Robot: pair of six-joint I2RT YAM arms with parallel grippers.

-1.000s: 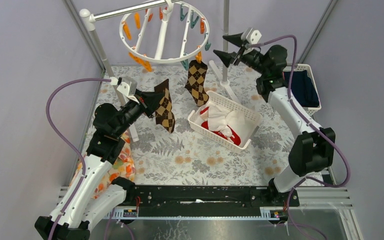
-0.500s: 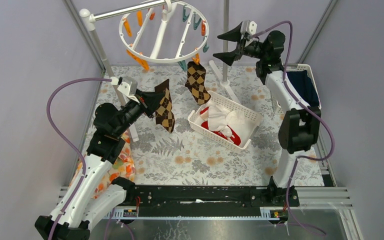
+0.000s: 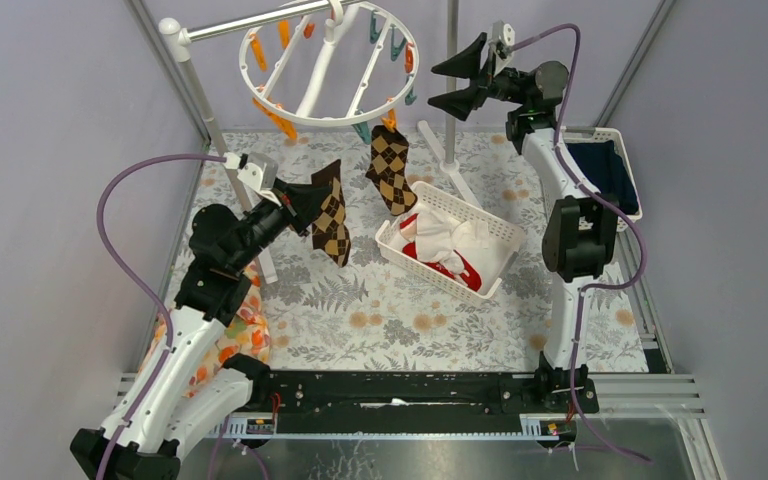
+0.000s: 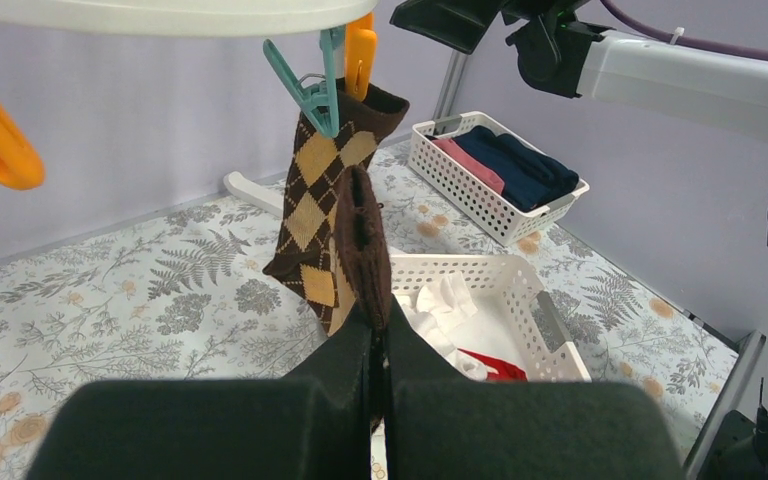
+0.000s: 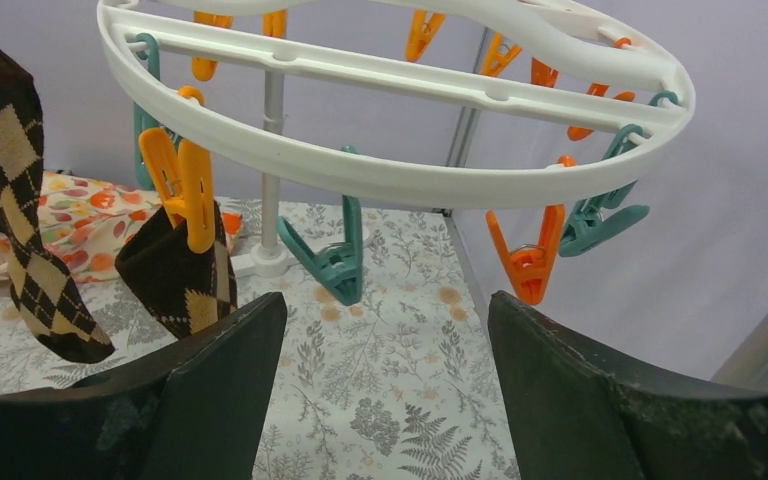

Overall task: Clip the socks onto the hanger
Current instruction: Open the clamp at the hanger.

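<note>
- Under the near rim of the hanger [image 3: 328,65], at the back of the counter [image 3: 360,320], one argyle sock [image 3: 390,170] hangs from an orange pin [image 5: 192,185], cuff up and toe down.
- Its partner sock [image 3: 330,215] dangles lower and to the left, pinched in the closed left claw [image 3: 305,203]. Its long axis is near upright, toe toward the counter.
- The rim lies up and right of that claw, with a free teal pin [image 5: 335,262] just beside the orange one.
- The right claw [image 3: 457,82] gapes wide and empty near the rim's right side. It is probably the nearer arm to work the pin.

Overhead and both close wrist views share the hanger [image 5: 390,185].
</note>
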